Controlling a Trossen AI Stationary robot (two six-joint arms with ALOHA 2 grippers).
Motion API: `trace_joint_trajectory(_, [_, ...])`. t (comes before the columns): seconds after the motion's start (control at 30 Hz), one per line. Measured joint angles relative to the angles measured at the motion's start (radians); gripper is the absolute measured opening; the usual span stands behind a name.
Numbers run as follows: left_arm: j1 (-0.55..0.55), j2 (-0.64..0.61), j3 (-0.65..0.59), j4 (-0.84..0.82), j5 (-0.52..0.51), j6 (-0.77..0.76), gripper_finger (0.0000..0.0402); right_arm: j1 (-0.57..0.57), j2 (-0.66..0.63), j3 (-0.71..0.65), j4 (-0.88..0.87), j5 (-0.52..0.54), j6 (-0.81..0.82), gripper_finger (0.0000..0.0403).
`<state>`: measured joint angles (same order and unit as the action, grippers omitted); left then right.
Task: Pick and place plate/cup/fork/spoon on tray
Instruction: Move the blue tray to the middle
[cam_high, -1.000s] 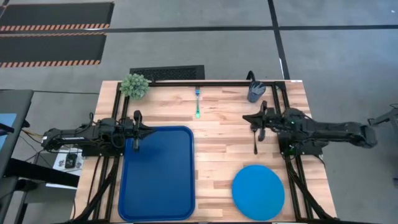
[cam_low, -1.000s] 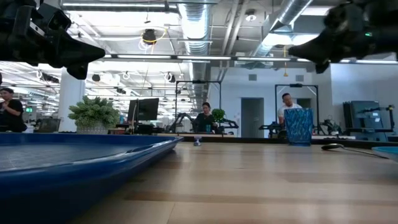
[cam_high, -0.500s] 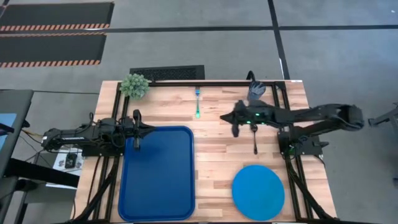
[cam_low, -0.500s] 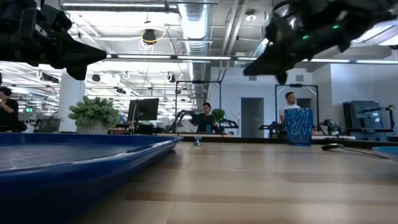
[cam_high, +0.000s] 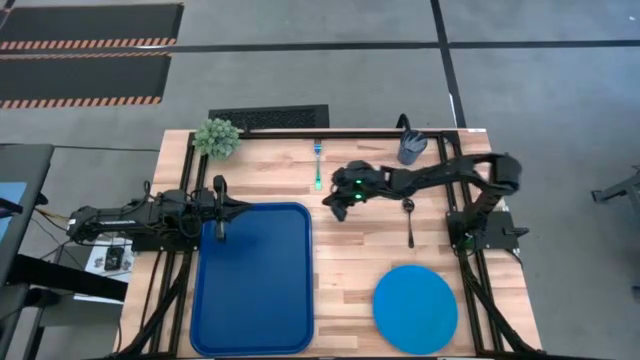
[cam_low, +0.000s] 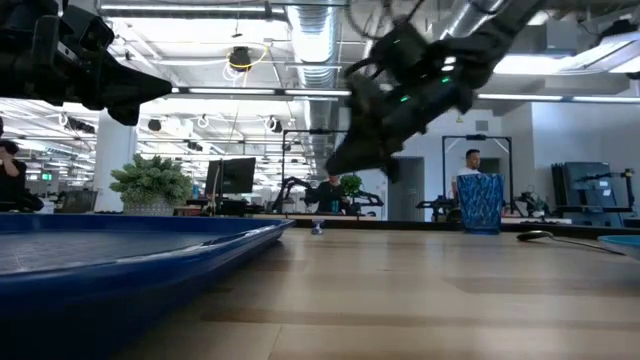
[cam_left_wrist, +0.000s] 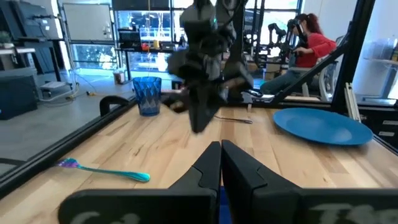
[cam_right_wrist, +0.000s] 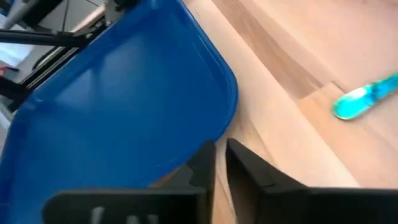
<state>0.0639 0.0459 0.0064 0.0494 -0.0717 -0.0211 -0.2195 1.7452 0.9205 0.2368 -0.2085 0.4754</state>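
**Right arm stretched over mid-table beside the fork, left arm parked at the tray**

We see the right gripper (cam_high: 338, 205) reached out above the middle of the wooden tabletop (cam_high: 350, 262), just past the tray's far right corner and near the teal end of the fork. Its fingers (cam_right_wrist: 205, 163) stand almost together with only a thin slit between them, and nothing is held. In the low view it hangs clear above the wood.

The left gripper (cam_high: 220, 231) sits over the far left edge of the large dark-blue rectangular plastic tray (cam_high: 253, 275), which fills the near left part of the tabletop. Its jaws are closed and empty.

The thin fork with a light blue-teal handle (cam_high: 318, 165) lies near the far edge, around the middle of it, pointing away from us. The small dark-blue tumbler cup (cam_high: 410, 148) stands upright by the far right corner. The thin dark-handled spoon with a silver bowl (cam_high: 409, 222) lies toward the right edge, apart from the cup. The flat round bright-blue plate (cam_high: 415, 309) rests at the near right corner. A small green potted plant (cam_high: 216, 137) sits at the far left corner.
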Motion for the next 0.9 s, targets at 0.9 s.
trace_joint_trajectory(0.9, [-0.002,0.000,0.000,-0.011,0.018,-0.027,0.0000,0.095,0.286,0.350,-0.338,-0.050,0.217,0.0180])
